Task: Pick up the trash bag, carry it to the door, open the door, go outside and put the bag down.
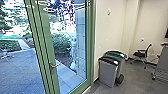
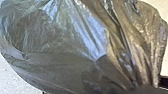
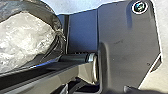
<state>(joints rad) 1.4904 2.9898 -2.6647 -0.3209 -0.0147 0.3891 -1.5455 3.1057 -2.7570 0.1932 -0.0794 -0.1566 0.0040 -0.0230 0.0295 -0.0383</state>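
Bag (image 2: 62,57), one, close before the left wrist camera, door (image 1: 47,42) at left of the head view: thin, soft, slippery, probably light, tearable; best taken by gathered folds (image 2: 142,55); grip, left or right, cannot be told.

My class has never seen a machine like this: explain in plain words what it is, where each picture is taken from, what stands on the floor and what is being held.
This is a wheeled robot with two arms. The head camera looks ahead: a green-framed glass door and, on the floor, two bins and a chair. Each wrist has a camera too. Both see a dark plastic bag; its folds gather near the left one, so the left gripper probably holds it.
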